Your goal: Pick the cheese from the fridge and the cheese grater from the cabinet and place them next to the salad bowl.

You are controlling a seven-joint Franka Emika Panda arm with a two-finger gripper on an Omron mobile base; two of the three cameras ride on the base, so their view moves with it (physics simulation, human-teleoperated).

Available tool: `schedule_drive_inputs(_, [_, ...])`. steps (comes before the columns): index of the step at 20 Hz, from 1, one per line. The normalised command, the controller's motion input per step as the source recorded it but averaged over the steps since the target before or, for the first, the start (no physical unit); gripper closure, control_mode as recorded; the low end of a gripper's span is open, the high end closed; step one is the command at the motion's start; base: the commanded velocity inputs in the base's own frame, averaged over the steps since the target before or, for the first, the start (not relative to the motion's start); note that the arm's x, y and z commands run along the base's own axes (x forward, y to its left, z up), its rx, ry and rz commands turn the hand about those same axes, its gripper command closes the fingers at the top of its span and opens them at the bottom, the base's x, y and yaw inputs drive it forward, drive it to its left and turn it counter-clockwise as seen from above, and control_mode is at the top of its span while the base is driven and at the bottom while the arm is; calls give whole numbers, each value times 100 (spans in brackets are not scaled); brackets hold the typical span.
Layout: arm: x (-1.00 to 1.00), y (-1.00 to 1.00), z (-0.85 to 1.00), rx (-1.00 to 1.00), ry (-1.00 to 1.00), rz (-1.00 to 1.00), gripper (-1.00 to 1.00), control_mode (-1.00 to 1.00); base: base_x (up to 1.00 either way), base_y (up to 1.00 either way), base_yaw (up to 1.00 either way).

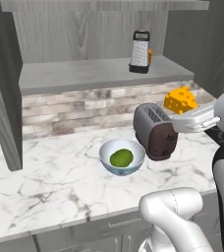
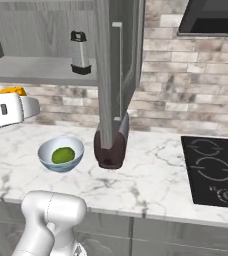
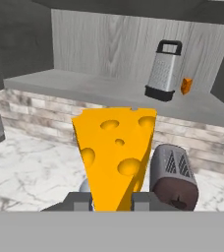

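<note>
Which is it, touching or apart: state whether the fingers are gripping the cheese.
Touching. In the hand view the cheese stands wedged between the two fingers, which press its lower sides, lifted above the counter.

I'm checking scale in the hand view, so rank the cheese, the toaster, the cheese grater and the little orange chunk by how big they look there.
1. The cheese, held in the shut gripper right at the camera, so nearness inflates it.
2. The toaster and the cheese grater look about alike; I won't rank them.
3. The orange chunk, smallest, beside the grater.
</note>
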Motion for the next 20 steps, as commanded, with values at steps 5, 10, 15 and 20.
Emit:
schedule_drive_inputs(5, [0,0,0,0,0,0,100,100,93,37,-13])
schedule_drive_inputs(10, [0,0,0,0,0,0,100,100,57,88,-1])
schedule_drive_inputs(15, [0,0,0,0,0,0,100,100,79,97,-18])
schedule_drive_inputs(20, [0,0,0,0,0,0,100,100,85,87,-35])
